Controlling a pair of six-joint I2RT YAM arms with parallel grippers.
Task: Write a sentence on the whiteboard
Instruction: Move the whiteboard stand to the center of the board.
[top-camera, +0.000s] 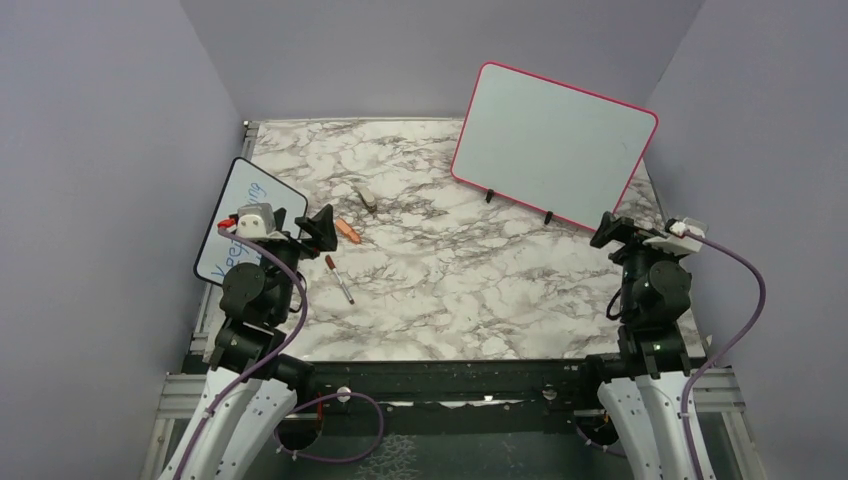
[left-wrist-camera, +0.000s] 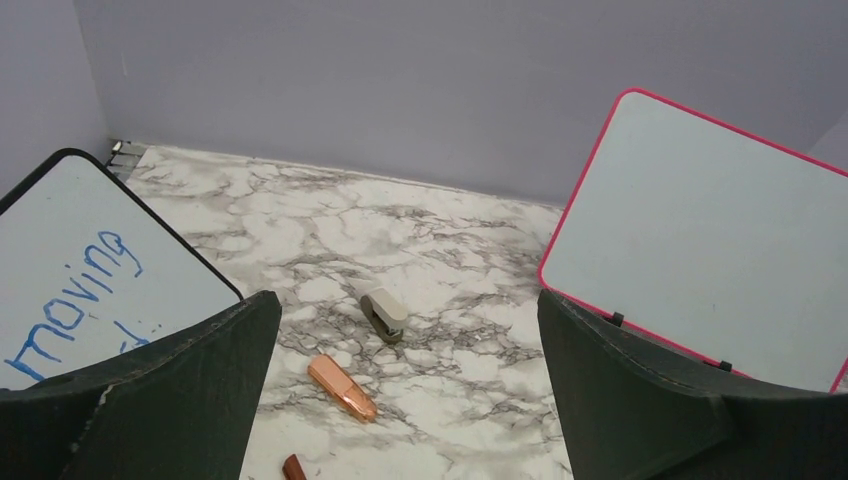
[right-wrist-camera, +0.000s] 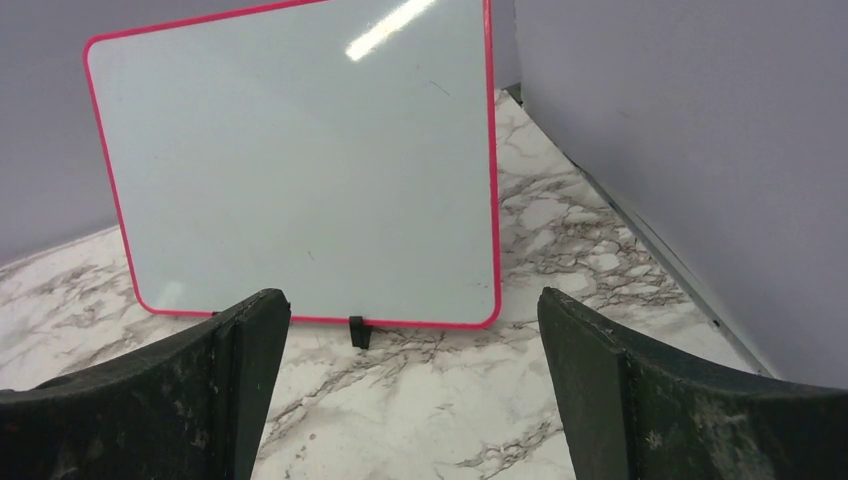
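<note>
The whiteboard (top-camera: 553, 143) with a pink-red frame stands tilted on small black feet at the back right. Its face is blank in every view, so no sentence shows on it. It also shows in the left wrist view (left-wrist-camera: 700, 230) and the right wrist view (right-wrist-camera: 300, 160). A marker lies with its red-brown cap on on the marble table, with an orange object (top-camera: 347, 231) lying apart from it. My left gripper (top-camera: 312, 228) is open and empty, just left of the orange object. My right gripper (top-camera: 610, 230) is open and empty, to the right of the whiteboard's right foot.
A smaller black-framed board (top-camera: 240, 215) with blue writing leans at the left edge behind my left arm. A small grey-brown stapler (top-camera: 367, 198) lies behind the orange object, and shows in the left wrist view (left-wrist-camera: 384, 312). Purple walls close in the table (top-camera: 480, 290).
</note>
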